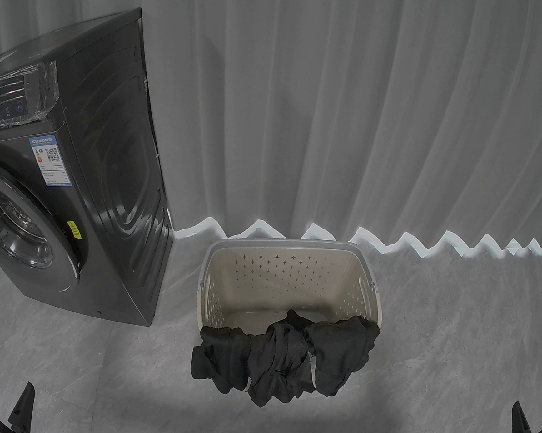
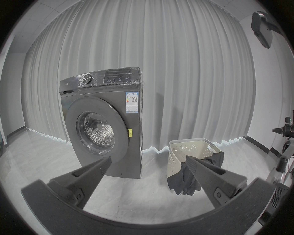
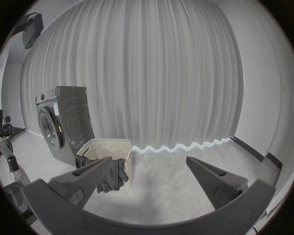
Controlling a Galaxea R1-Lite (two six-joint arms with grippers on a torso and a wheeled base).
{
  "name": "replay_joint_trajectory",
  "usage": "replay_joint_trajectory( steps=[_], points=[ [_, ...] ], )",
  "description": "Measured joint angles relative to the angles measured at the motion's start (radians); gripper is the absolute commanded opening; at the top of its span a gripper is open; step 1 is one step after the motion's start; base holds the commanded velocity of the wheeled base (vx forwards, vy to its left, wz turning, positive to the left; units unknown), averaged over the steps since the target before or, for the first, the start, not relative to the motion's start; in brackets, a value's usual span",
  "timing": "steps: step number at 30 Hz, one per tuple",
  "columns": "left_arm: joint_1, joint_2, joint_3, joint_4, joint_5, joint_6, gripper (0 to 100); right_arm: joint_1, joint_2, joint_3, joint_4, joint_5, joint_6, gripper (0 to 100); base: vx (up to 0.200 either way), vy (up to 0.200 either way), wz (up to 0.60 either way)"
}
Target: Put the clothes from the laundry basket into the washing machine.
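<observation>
Left hand (image 2: pixel 148 158), right hand (image 3: pixel 148 158) agape; one basket (image 1: pixel 287 242), one washer (image 1: pixel 112 169).

Stuck on the washing machine (image 1: pixel 109 168) front, above the round door (image 1: pixel 13 226): a blue-bordered label (image 1: pixel 50 161) with a QR code and rows of print, too small to read. On the door's rim, a small yellow sticker (image 1: pixel 74 229), markings illegible. Across the control panel (image 1: pixel 11 100), under plastic film: faint icons and lettering, none legible.
</observation>
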State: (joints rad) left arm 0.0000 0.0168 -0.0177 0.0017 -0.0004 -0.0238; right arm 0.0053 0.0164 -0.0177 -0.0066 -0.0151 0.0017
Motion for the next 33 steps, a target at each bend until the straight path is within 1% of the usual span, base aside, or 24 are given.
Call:
replay_joint_trajectory(
  steps=[27,33],
  points=[
    [0.0,0.0,0.0,0.0,0.0,0.001,100,0.0,0.0,0.0,0.001,0.001,0.0,100,0.0,0.0,0.0],
    [0.0,0.0,0.0,0.0,0.0,-0.002,100,0.0,0.0,0.0,0.0,0.001,0.0,100,0.2,0.0,0.0]
  ],
)
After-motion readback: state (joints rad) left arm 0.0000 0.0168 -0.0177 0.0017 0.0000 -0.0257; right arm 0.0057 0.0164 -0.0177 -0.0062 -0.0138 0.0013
